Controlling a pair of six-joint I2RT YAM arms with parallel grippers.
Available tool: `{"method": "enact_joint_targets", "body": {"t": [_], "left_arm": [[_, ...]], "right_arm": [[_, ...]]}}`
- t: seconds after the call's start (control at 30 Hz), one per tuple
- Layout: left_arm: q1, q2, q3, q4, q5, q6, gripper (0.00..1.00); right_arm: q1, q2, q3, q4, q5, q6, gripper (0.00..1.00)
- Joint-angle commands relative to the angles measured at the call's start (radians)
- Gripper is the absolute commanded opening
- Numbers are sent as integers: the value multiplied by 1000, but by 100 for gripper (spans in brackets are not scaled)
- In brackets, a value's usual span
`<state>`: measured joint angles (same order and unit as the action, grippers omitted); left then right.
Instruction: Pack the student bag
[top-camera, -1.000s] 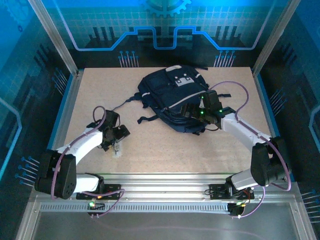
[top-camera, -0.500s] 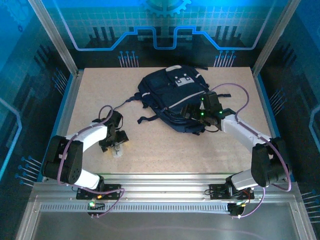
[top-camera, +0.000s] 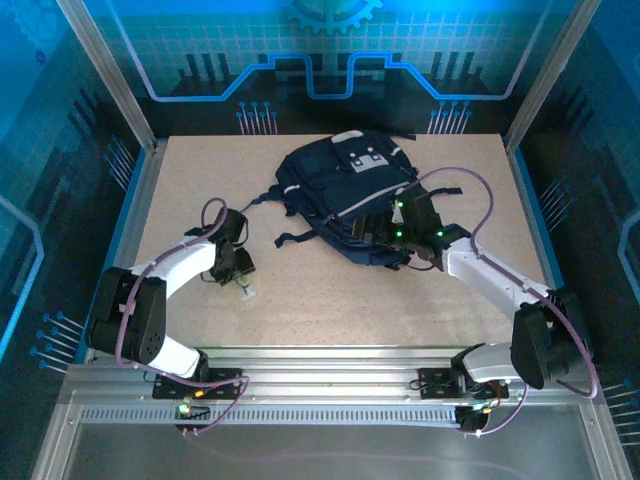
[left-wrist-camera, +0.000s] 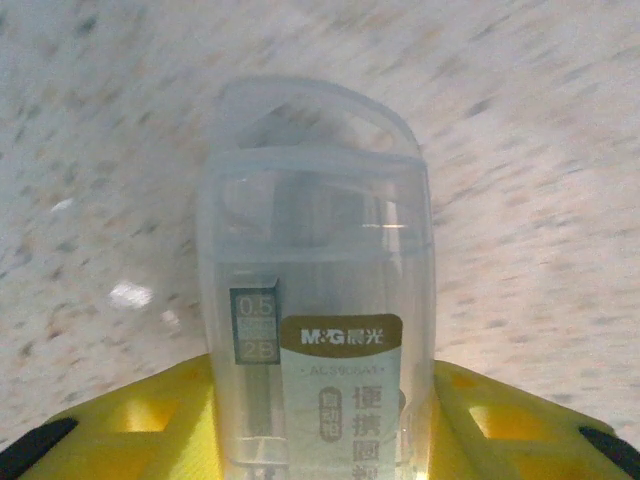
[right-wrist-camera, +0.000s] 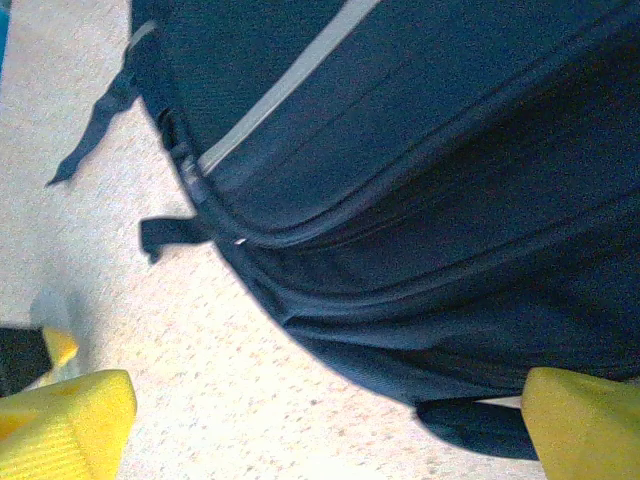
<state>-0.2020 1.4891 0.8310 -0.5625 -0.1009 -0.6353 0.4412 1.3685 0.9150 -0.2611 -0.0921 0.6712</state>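
Beige tabletop (top-camera: 330, 300), blue walls (top-camera: 330, 50): right end effector (top-camera: 385, 238) spread at student bag (top-camera: 335, 180), left end effector (top-camera: 238, 278) gripping clear case (left-wrist-camera: 315, 280).

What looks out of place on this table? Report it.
Nothing is spilled or damaged. The student bag lies flat with its black straps trailing loose over the table. A clear lead case sits apart from it, between the left gripper's fingers.

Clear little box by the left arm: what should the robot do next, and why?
Probably lift the left end effector toward the bag: its yellow fingers hold the clear box, which is still apart from the student bag.
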Motion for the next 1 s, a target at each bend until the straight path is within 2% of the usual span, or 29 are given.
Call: {"method": "enact_joint_targets", "body": {"t": [0.0,0.1,0.3,0.37,0.57,0.73,0.97], "left_arm": [[-41,-46,77,44,62,-51,45],[-79,-63,125,80,98,-91,46],[-153,-59,190,180,135,-162,46],[-176,-58,191,229,134,-196,46],[-239,-56,180,320,160,-267,46],[-247,-65,145,372,220,-337,46],[-252,-94,122,375,240,-378,45]], "right_arm": [[60,48,26,72,-107,-53,100],[117,100,48,126,-195,-66,97],[231,178,116,178,-217,-85,91],[244,202,133,202,-243,-74,88],[283,261,162,265,-219,-56,83],[288,310,167,319,-212,-37,75],[288,336,168,360,-187,-39,44]]}}
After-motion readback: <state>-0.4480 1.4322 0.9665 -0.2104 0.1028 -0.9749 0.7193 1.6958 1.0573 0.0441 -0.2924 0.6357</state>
